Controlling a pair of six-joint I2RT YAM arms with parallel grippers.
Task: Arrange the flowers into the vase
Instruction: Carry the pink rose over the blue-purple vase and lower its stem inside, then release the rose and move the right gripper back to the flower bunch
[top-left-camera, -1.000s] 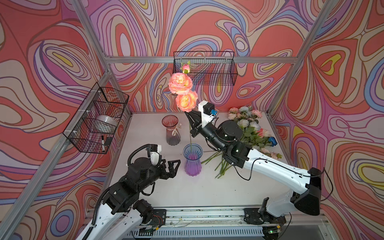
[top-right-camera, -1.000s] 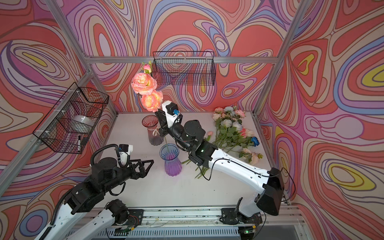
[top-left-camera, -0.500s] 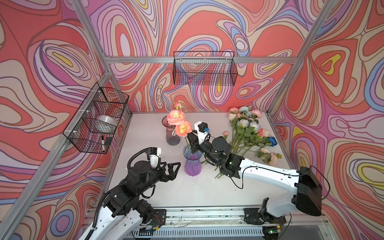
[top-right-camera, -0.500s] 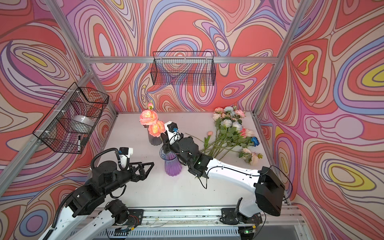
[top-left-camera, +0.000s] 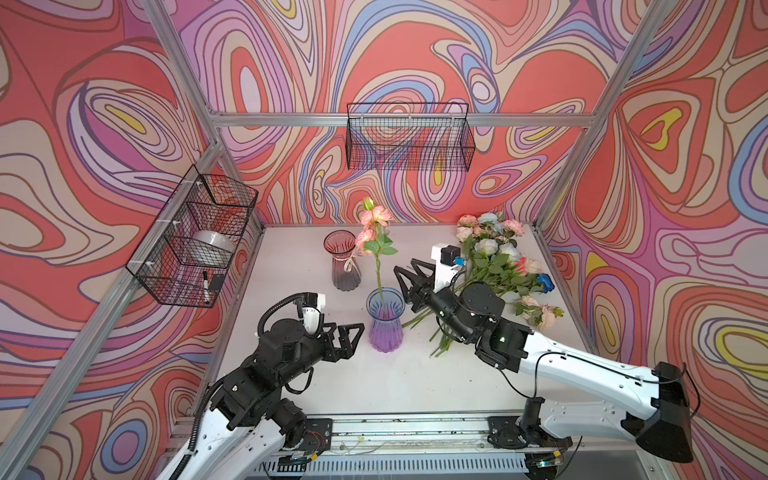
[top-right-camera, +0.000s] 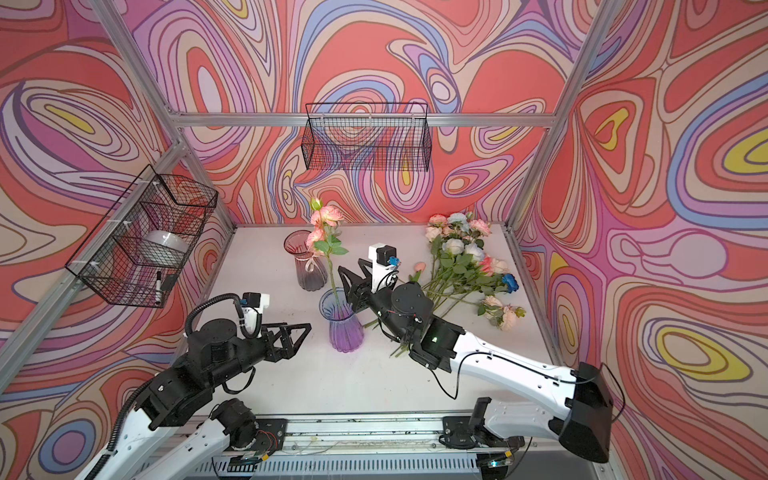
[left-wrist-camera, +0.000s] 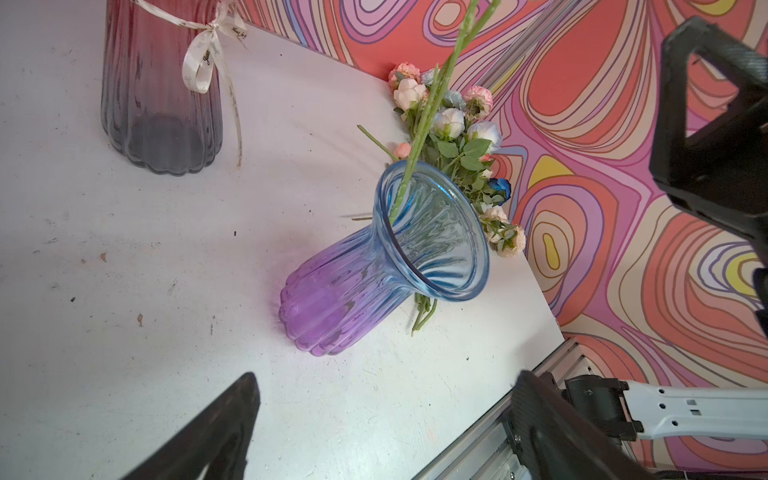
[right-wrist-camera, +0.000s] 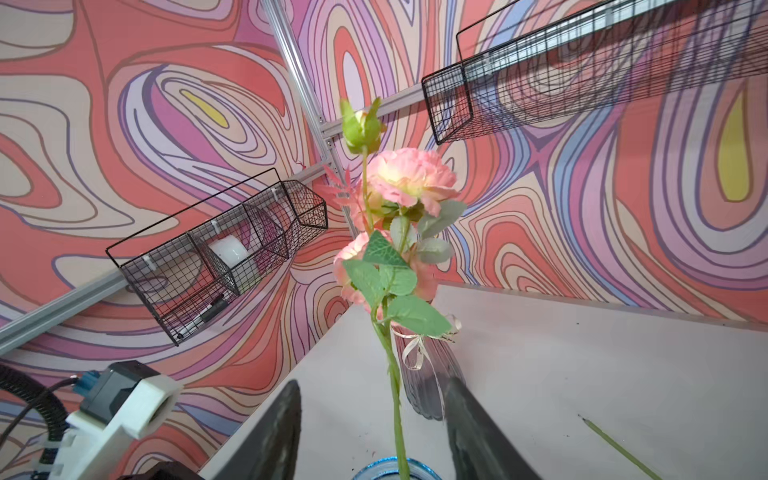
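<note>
A blue-and-purple glass vase (top-left-camera: 385, 322) (top-right-camera: 343, 322) stands mid-table. One pink flower (top-left-camera: 375, 217) (top-right-camera: 329, 216) stands in it, its green stem (left-wrist-camera: 424, 124) leaning on the rim. My right gripper (top-left-camera: 404, 267) (top-right-camera: 350, 266) is just right of that stem, open. In the right wrist view the stem (right-wrist-camera: 392, 374) passes between the gripper's (right-wrist-camera: 372, 381) jaws, touching neither. The other flowers (top-left-camera: 496, 259) (top-right-camera: 461, 257) lie in a pile at the back right. My left gripper (top-left-camera: 349, 332) (left-wrist-camera: 386, 376) hangs open and empty left of the vase (left-wrist-camera: 386, 266).
A second vase (top-left-camera: 344, 262) (left-wrist-camera: 158, 104), red fading to grey with a ribbon, stands behind the first. A wire basket (top-left-camera: 195, 245) with a white roll and a marker hangs on the left wall, another basket (top-left-camera: 409, 137) on the back wall.
My right gripper came down with the pink flower, set its stem in the blue-and-purple vase and opened off it. The left arm barely moved.
</note>
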